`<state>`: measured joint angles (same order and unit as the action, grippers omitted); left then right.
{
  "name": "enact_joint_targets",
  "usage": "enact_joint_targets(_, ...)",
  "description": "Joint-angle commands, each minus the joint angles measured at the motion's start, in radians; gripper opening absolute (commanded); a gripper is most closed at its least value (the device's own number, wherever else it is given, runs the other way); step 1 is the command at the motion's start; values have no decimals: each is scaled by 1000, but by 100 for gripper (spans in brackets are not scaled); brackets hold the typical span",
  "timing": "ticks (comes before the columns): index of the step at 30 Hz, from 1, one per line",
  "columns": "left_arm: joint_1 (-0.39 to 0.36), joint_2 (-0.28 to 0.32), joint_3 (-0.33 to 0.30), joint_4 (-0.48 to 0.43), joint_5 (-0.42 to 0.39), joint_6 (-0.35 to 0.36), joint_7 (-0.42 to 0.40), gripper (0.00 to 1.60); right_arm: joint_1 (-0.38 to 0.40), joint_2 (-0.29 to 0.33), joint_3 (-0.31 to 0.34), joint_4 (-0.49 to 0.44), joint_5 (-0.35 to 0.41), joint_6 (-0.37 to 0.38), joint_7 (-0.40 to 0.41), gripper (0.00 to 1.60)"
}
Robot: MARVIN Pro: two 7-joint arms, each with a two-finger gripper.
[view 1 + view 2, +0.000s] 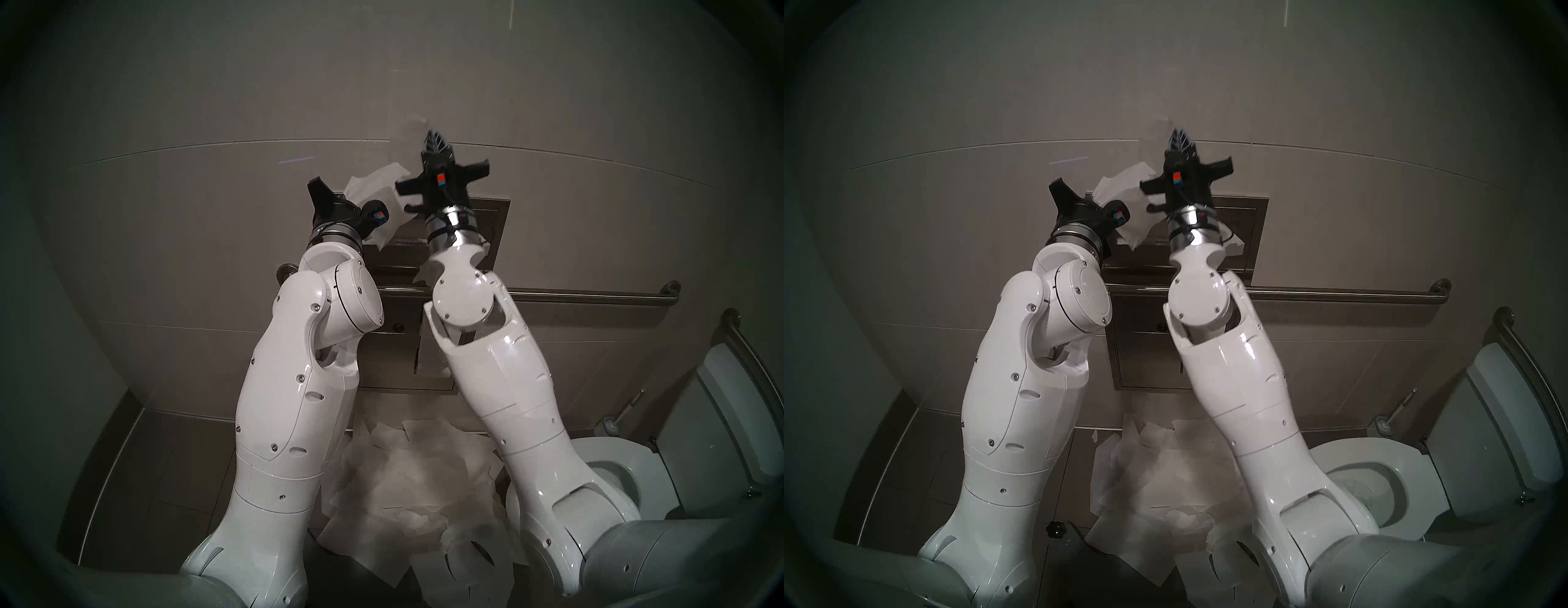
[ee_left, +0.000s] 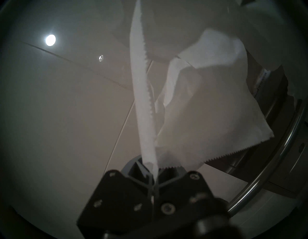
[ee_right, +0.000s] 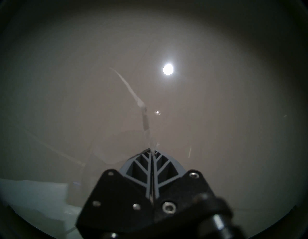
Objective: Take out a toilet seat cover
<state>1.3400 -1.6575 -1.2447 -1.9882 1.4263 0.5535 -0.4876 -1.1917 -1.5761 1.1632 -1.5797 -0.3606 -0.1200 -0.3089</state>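
The toilet seat cover (image 1: 373, 182) is a thin white crumpled sheet hanging in front of the top of the steel wall dispenser (image 1: 488, 212), stretched between both raised grippers. My left gripper (image 1: 317, 187) is shut on its lower left part; in the left wrist view the sheet (image 2: 208, 100) rises from the closed fingertips (image 2: 141, 168) and shows a serrated edge. Higher and to the right, my right gripper (image 1: 433, 138) is shut on a thin translucent strand (image 3: 146, 123) of the cover. The same sheet (image 1: 1119, 187) shows in the right head view.
A steel grab bar (image 1: 594, 295) runs across the wall in front of the dispenser. Several loose white sheets (image 1: 407, 479) are piled on the floor between my arms. The toilet (image 1: 615, 458) stands at the lower right, with a brush (image 1: 623, 412) behind it.
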Motion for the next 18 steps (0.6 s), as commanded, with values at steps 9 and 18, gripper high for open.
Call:
enact_joint_targets(9,72,39,45,-97,5,9,-39,0,-226,27,-49,-174,38,32,-141,0)
enact_joint_targets(18,88,48,64,-107,10,11,-54,0,-290,37,-70,-254,33,88,-151,0)
